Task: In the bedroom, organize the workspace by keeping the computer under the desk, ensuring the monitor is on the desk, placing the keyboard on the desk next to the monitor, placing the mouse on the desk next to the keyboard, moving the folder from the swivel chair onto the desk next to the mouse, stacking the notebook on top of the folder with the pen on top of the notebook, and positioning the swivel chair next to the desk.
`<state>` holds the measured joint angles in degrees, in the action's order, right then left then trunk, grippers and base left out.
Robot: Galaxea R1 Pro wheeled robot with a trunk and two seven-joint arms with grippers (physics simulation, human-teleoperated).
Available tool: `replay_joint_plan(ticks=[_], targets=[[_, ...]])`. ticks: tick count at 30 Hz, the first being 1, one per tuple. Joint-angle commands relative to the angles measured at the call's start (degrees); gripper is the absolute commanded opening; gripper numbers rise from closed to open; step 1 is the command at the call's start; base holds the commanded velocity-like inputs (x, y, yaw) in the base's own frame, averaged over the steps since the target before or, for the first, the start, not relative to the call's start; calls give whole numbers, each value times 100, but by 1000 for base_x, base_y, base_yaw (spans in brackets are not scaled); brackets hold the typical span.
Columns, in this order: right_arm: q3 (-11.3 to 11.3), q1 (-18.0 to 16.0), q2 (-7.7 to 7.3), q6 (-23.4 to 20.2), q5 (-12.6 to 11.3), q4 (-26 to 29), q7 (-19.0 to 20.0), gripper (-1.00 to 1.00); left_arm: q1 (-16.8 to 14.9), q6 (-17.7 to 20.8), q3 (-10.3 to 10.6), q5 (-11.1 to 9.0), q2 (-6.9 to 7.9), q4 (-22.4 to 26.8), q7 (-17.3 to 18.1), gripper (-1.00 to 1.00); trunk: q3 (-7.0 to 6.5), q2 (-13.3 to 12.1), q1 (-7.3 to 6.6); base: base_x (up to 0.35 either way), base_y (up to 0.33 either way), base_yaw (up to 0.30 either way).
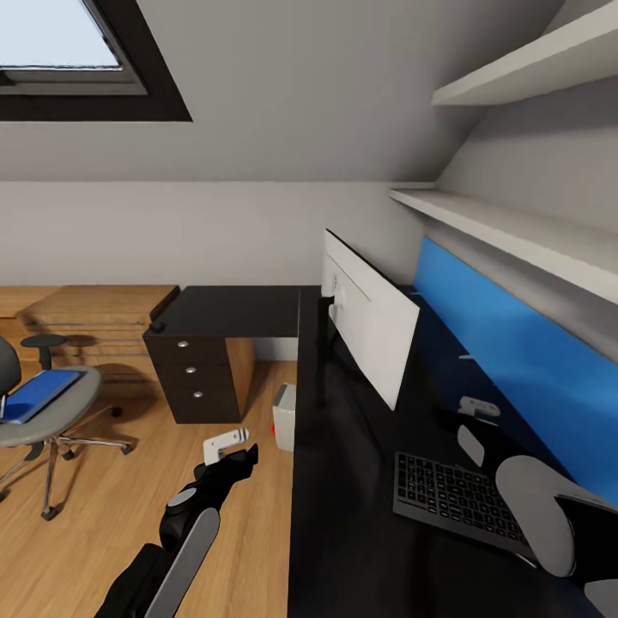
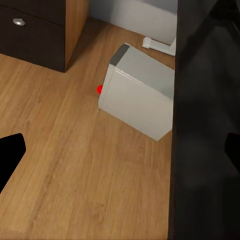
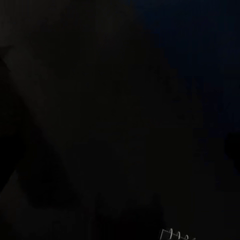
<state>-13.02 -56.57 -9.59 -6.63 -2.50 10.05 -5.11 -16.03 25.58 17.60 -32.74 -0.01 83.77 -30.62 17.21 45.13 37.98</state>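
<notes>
The black desk (image 1: 343, 515) carries the monitor (image 1: 369, 330), white back toward me, and the keyboard (image 1: 455, 498) at its near right. My right gripper (image 1: 472, 425) hovers low over the desk just beyond the keyboard; in the dark right wrist view its fingertips sit faintly at the frame's edges, apart and empty. The grey computer (image 1: 284, 416) (image 2: 140, 95) stands on the floor at the desk's edge. Above the floor before it hangs my left gripper (image 1: 230, 448) (image 2: 120, 155), open. The swivel chair (image 1: 51, 412) at far left holds the blue folder (image 1: 39, 393). The notebook's spiral binding just shows at the bottom of that wrist view; the pen is out of view.
A dark three-drawer unit (image 1: 193, 373) (image 2: 30, 30) supports the desk's left wing; a small black rounded object (image 1: 157, 326), possibly the mouse, sits on its corner. A wooden dresser (image 1: 94, 322) lines the back wall. White shelves (image 1: 515, 232) overhang the blue back panel (image 1: 515, 343).
</notes>
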Motion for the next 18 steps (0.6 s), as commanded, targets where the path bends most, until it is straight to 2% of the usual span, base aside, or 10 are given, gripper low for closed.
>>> replay_joint_plan(ticks=[1,12,18], targets=[[8,-3,2,-32,-25,9,-15,100,-5,11,7,-48,1,8,-50,100,26,48,24,0,0,0],[2,-3,3,-37,-38,6,-16,100,-5,13,4,-50,1,0,-50,100,231,489,265,0,0,0],[8,-3,-2,-40,-293,6,-22,100,-6,9,-1,-49,1,-1,-50,100,383,730,397,0,0,0]])
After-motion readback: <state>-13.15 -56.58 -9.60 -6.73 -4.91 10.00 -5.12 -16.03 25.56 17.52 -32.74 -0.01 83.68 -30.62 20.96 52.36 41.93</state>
